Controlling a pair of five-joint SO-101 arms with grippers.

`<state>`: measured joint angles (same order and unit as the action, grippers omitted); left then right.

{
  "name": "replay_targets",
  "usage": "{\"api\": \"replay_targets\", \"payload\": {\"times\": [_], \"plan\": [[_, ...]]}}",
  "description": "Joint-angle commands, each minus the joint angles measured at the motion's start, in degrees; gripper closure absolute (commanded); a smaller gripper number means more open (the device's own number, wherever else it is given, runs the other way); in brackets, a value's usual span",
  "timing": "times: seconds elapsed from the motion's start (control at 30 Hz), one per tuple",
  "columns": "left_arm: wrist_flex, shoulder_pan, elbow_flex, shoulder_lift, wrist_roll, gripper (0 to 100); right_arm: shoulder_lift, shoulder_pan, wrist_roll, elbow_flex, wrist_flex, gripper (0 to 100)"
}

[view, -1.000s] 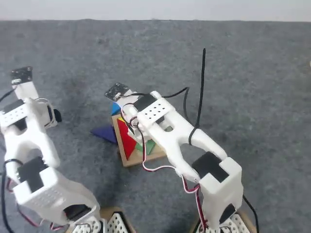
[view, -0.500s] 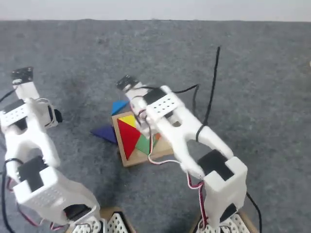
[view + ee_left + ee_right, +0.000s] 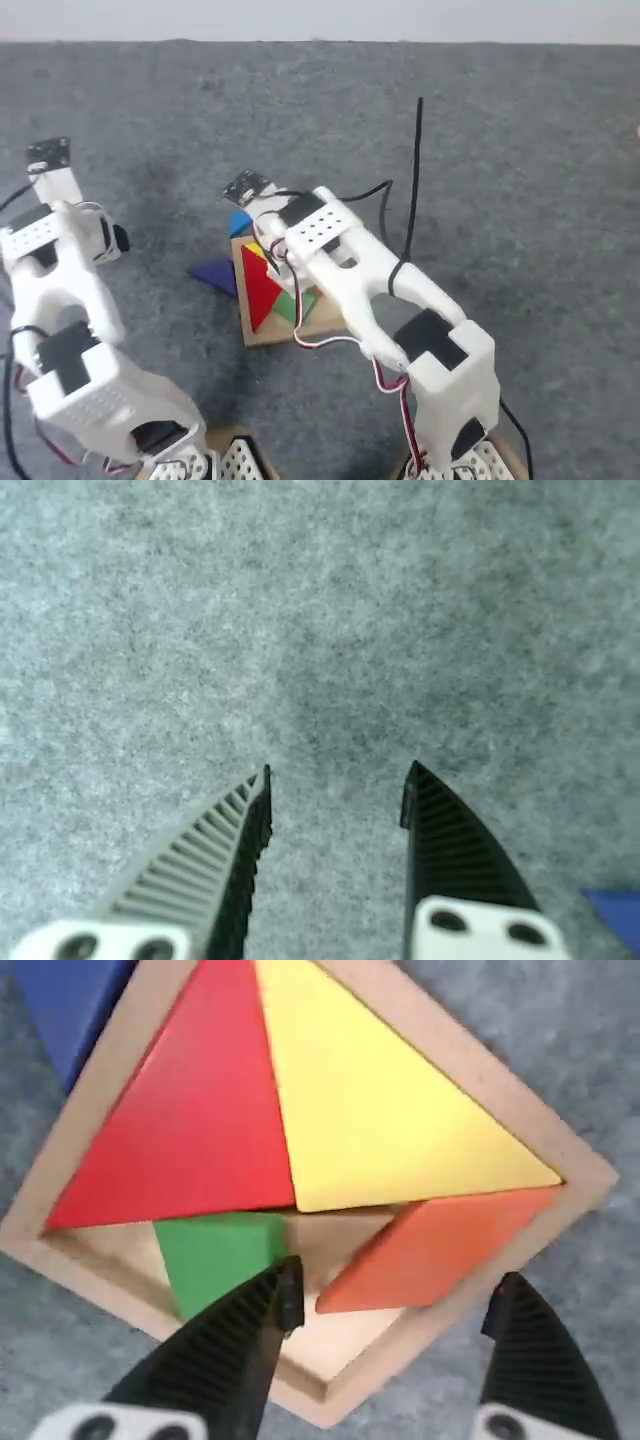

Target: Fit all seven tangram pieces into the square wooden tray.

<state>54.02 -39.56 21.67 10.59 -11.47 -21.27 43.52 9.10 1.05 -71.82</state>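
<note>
The square wooden tray (image 3: 590, 1178) holds a red triangle (image 3: 180, 1140), a yellow triangle (image 3: 380, 1100), a green piece (image 3: 210, 1260) and an orange parallelogram (image 3: 430, 1245). Bare wood shows between the green and orange pieces. My right gripper (image 3: 395, 1300) hangs open just above that part of the tray, holding nothing. In the high view the right arm (image 3: 330, 250) covers much of the tray (image 3: 275, 333). A dark blue piece (image 3: 215, 273) lies on the carpet left of the tray, and a light blue piece (image 3: 239, 222) lies at its far corner. My left gripper (image 3: 337, 780) is open over bare carpet.
Grey carpet spreads all around the tray. The left arm (image 3: 60, 270) stands at the left edge, away from the tray. A black cable (image 3: 416, 170) rises from the right arm. The corner of a blue piece (image 3: 615, 910) shows near the left gripper.
The right arm shifted slightly to the right, still over the tray, then came back to about where it was a second ago. The left arm has kept still.
</note>
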Motion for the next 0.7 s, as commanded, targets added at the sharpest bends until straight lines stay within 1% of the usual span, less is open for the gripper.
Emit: {"api": "replay_targets", "payload": {"times": [0.0,0.2,0.3,0.47,0.67], "plan": [[0.0,0.44,-2.51,-0.35,-0.44,79,0.48,1.63,-0.18,-1.05,-0.57,69.9],[0.0,0.35,-2.51,-0.53,-0.44,79,-1.19,-3.3,0.0,-0.97,0.84,69.9],[0.09,0.26,-2.51,-0.7,-0.44,79,-4.26,-5.49,1.67,-1.14,0.84,69.9],[0.26,0.35,-2.51,-0.7,-0.44,79,-7.43,-7.96,1.76,-4.31,0.75,69.9],[0.26,0.26,-2.51,-0.7,-0.44,79,-4.44,-8.92,1.58,-8.62,0.75,69.9]]}}
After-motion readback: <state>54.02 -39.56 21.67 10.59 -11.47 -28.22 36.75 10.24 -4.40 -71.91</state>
